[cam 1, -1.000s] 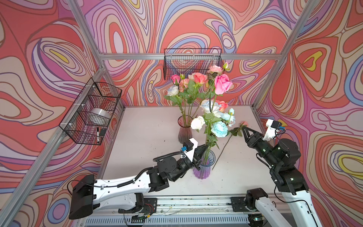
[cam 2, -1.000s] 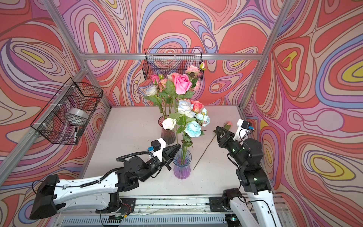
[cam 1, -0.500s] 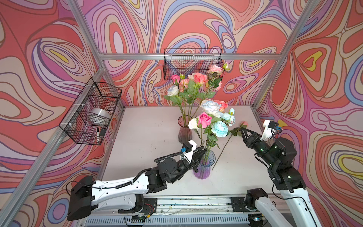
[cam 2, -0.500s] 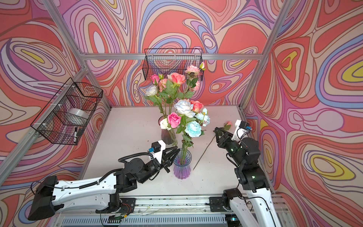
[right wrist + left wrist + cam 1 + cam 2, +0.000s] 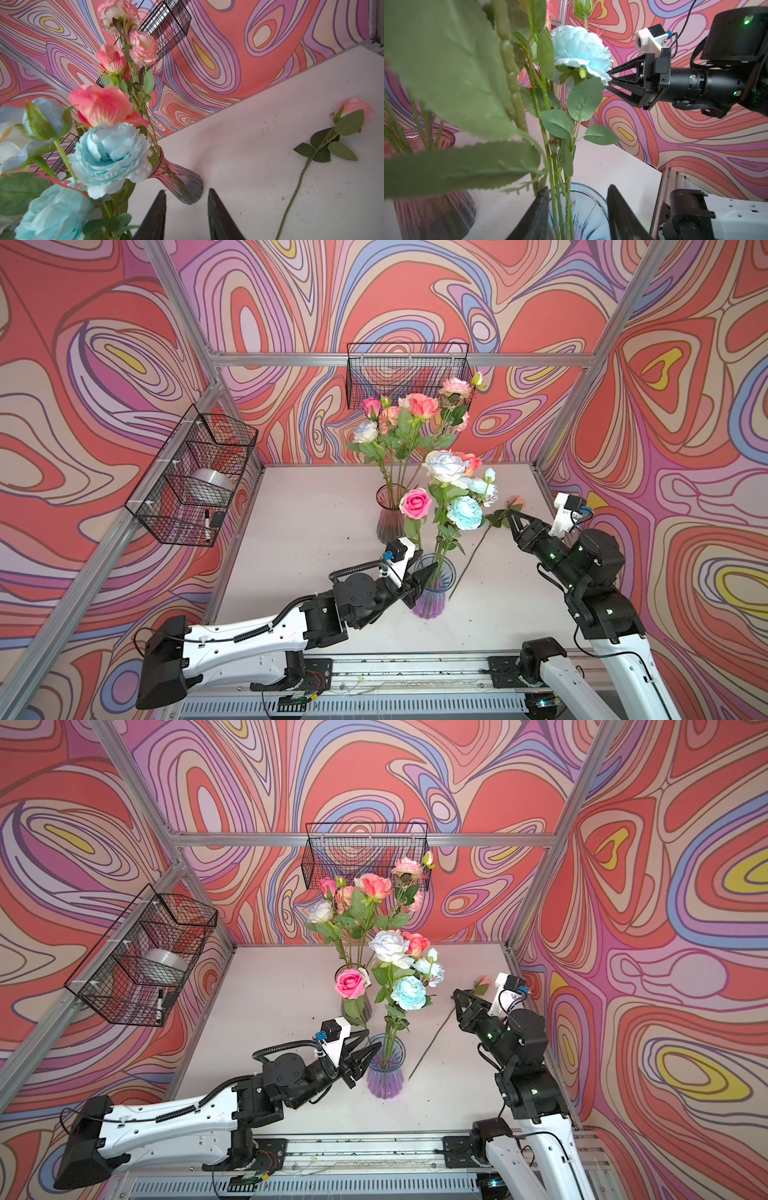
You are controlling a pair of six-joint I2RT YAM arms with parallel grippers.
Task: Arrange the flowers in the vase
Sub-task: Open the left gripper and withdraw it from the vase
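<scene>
Roses (image 5: 465, 512) in ribbed purple glass vase (image 5: 432, 603)

The left gripper (image 5: 577, 187) shows as 2 dark fingers (image 5: 539, 216) set apart, 1 on each side of the rim of a blue glass vase (image 5: 587, 209). Thin green stems (image 5: 553, 166) rise from the vase between them. Higher up a pale blue rose (image 5: 579, 52) nearly meets the tips of the right gripper (image 5: 608, 80). Blurred leaves (image 5: 452, 68) fill the near side, above a pink vase (image 5: 431, 209) on the white surface (image 5: 612, 166).
</scene>
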